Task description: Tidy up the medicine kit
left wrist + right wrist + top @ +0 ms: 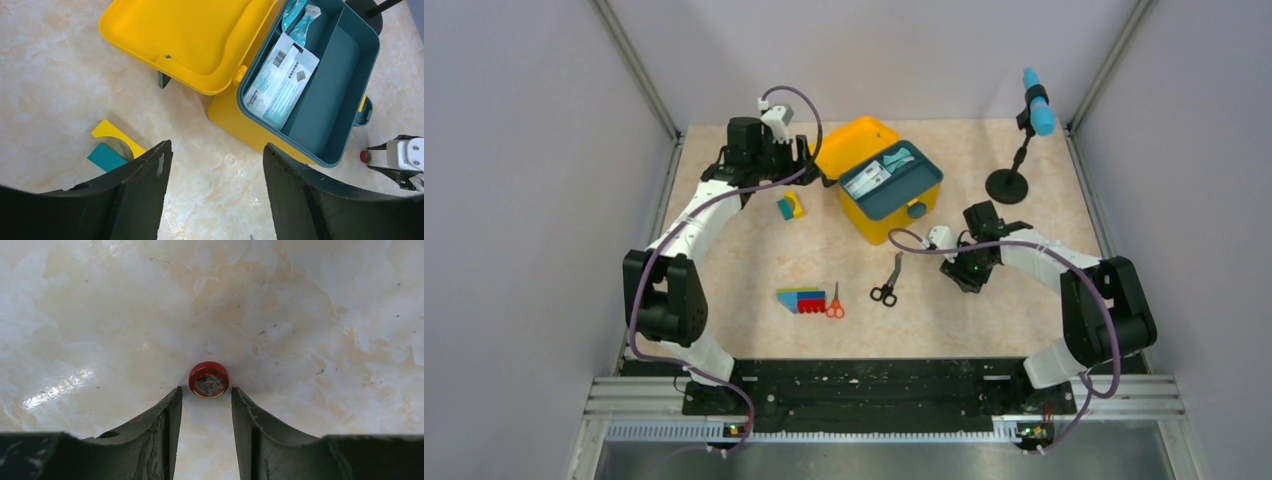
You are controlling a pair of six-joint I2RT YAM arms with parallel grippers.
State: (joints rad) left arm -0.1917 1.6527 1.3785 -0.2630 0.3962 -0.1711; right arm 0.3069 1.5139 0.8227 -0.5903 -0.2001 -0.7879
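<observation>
The yellow medicine kit (879,225) stands open at the back centre, its lid (854,140) laid back to the left. A dark teal tray (904,185) sits in it, holding white and teal packets (280,82) in its left compartment. My left gripper (809,160) is open and empty, hovering left of the kit over bare table (217,145). My right gripper (970,272) points down at the table right of the kit. It is open (206,389), with a small round red tin (208,379) lying just beyond its fingertips, not held.
Black scissors (887,285) lie in front of the kit. Orange scissors (834,303) and a multicoloured block (801,299) lie front centre. A teal and yellow piece (790,206) lies left of the kit. A black stand with a blue top (1024,130) is at the back right.
</observation>
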